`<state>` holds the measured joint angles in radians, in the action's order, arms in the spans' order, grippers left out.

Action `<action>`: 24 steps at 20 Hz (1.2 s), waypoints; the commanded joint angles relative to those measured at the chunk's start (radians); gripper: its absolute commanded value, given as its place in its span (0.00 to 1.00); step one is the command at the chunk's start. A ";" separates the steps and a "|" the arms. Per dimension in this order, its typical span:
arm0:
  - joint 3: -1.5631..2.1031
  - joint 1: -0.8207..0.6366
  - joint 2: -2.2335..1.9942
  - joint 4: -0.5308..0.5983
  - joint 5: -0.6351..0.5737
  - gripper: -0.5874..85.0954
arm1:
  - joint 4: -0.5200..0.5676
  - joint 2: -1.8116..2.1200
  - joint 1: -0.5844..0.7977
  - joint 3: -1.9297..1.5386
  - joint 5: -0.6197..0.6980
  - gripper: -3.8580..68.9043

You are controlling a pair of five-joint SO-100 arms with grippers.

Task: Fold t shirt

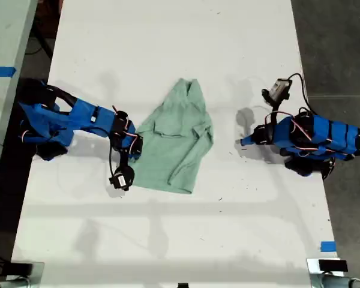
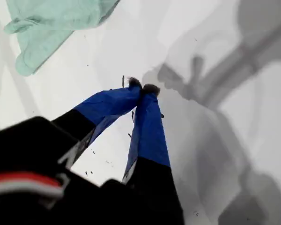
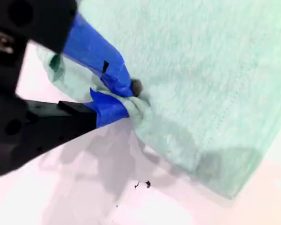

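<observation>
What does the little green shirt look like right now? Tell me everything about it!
The t shirt is pale mint green, soft-looking and wrinkled. It lies crumpled and partly folded over itself on the white table, near the middle, narrow end pointing toward the exterior view's top. My second hand pinches a bunched bit of its edge on the exterior view's left side. My first hand is shut on nothing and sits apart from it.

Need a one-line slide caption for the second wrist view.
My second gripper pinches an edge fold of the wrinkled pale mint-green cloth t shirt on the white table.
</observation>
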<state>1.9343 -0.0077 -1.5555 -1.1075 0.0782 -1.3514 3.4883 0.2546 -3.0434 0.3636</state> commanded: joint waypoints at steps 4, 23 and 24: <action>-0.388 0.011 0.000 -0.273 -0.003 0.00 | -0.006 0.015 -0.008 -0.055 0.000 0.07; -0.956 0.032 0.471 -0.014 -0.275 0.29 | -0.006 0.015 -0.011 -0.055 0.002 0.07; -0.956 0.028 0.471 -0.012 -0.275 0.33 | -0.006 0.015 -0.011 -0.055 0.002 0.07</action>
<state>1.0492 0.0107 -1.0646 -1.1367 -0.1902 -1.3514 3.4883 0.2546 -3.0434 0.3636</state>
